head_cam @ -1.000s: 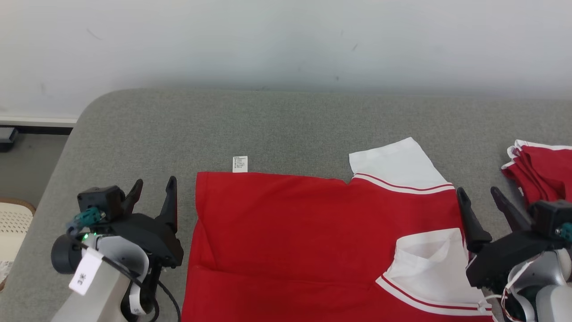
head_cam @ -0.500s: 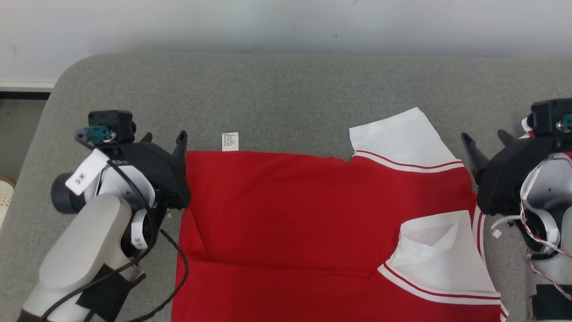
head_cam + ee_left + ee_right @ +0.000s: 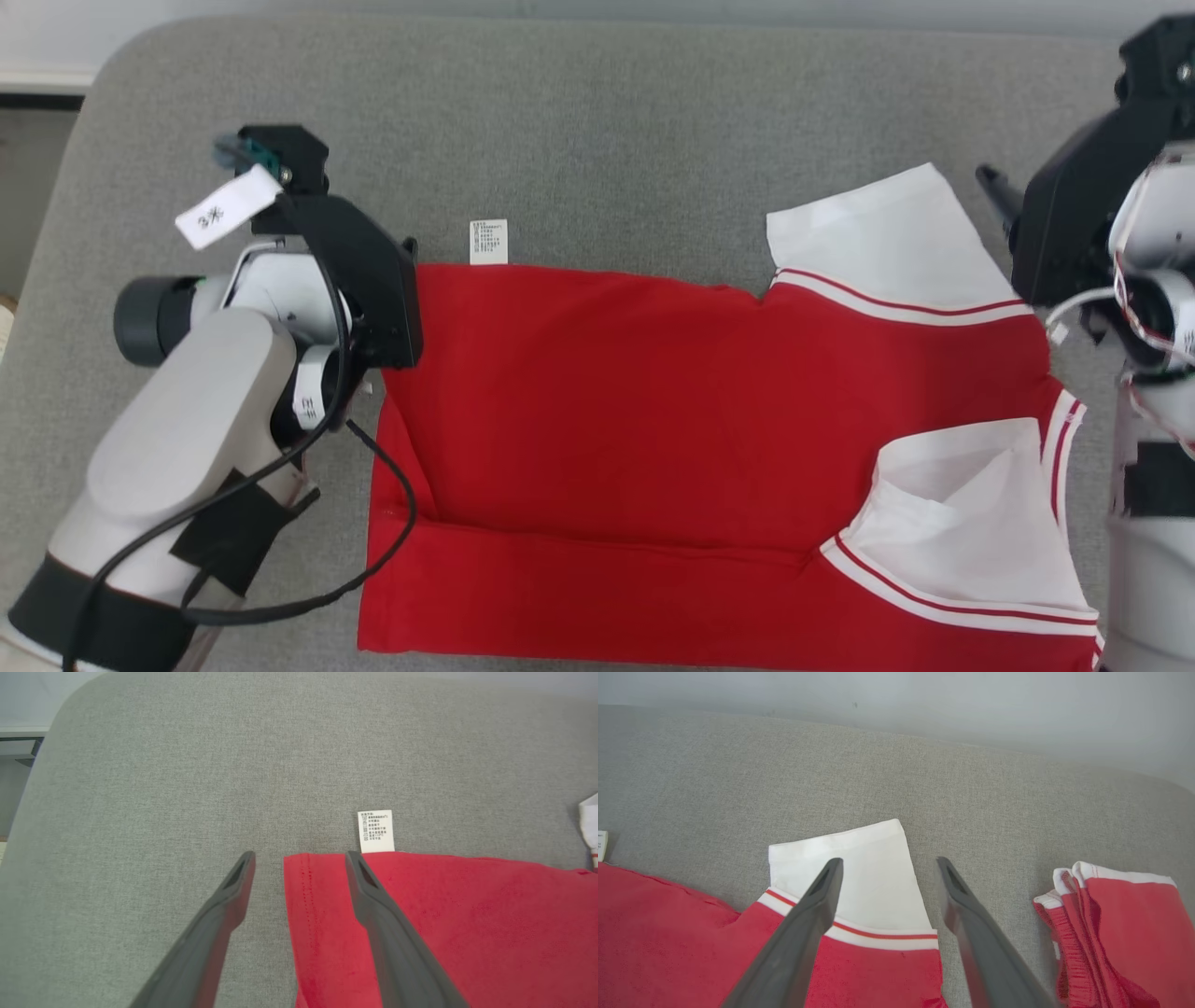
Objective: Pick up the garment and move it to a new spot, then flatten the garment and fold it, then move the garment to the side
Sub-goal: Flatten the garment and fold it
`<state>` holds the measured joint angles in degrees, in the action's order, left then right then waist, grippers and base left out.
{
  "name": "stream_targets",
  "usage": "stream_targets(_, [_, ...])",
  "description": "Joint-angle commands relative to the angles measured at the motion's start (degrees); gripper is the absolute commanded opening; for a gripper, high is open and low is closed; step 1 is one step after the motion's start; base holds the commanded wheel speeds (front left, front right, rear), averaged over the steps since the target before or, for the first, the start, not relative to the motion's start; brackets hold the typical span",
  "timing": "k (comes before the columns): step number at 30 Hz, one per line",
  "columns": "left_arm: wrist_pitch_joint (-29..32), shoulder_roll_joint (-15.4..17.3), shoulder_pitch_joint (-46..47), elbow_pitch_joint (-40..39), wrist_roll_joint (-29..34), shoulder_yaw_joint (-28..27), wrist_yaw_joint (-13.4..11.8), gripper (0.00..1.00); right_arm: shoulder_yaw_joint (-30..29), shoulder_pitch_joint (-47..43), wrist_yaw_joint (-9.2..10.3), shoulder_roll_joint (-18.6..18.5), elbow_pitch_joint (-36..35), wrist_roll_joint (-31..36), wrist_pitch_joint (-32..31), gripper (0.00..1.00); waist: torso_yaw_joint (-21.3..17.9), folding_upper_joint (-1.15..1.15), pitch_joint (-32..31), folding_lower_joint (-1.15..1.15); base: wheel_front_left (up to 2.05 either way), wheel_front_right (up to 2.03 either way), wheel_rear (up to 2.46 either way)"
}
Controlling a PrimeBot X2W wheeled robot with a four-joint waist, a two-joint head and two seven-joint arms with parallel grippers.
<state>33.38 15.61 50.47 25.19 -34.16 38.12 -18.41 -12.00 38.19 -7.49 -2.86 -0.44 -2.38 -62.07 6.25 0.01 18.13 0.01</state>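
Observation:
The garment (image 3: 672,420) is a red shirt with white sleeves, lying spread out on the grey padded surface (image 3: 607,121). A white care label (image 3: 488,242) sticks out from its far edge. My left gripper (image 3: 406,252) hovers at the shirt's far left corner. In the left wrist view the left gripper (image 3: 299,858) is open, its fingers straddling that corner of the garment (image 3: 444,914) beside the label (image 3: 375,830). My right gripper (image 3: 1004,201) is at the far right. In the right wrist view the right gripper (image 3: 888,862) is open over the white sleeve (image 3: 878,882).
A pile of other red and white clothes (image 3: 1120,924) lies right of the sleeve. The surface has a rounded far left corner (image 3: 70,714) with floor beyond it. A pale wall (image 3: 924,700) runs behind the surface.
The head camera has tilted down, shifting the whole picture. Both arms have reached forward to the shirt's far edge, left at the corner, right over the sleeve. Both grippers stayed open.

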Motion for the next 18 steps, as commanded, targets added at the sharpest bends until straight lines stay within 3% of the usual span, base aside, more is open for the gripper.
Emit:
stream_targets(1, [0.6, 0.6, 1.5, 0.1, 0.6, 0.3, -0.2, 1.00, 0.0, 1.8, -0.03, -0.6, 0.9, 0.7, 0.0, 1.00, 0.6, -0.01, 2.0, -0.01, 0.00, 0.00, 0.00])
stream_targets(8, [7.5, 1.1, 4.9, 1.2, 1.5, 2.7, 0.0, 1.00, 1.4, 9.2, -0.03, -1.7, 6.9, 3.0, 0.3, 1.00, 1.0, -0.01, 5.7, -0.01, 0.00, 0.00, 0.00])
stream_targets(17, [9.1, 1.0, 6.1, 1.2, 0.9, 3.1, 0.1, 1.00, 1.1, 12.4, -0.03, -2.4, 11.2, 4.0, 3.0, 1.00, 1.8, -0.01, 8.3, -0.01, 0.00, 0.00, 0.00])
stream_targets(18, [9.5, 1.1, 6.2, 1.4, 0.9, 3.4, 0.2, 0.92, 1.0, 12.6, -0.03, -2.4, 11.5, 4.1, 3.2, 1.00, 1.8, -0.01, 8.3, -0.01, 0.00, 0.00, 0.00])
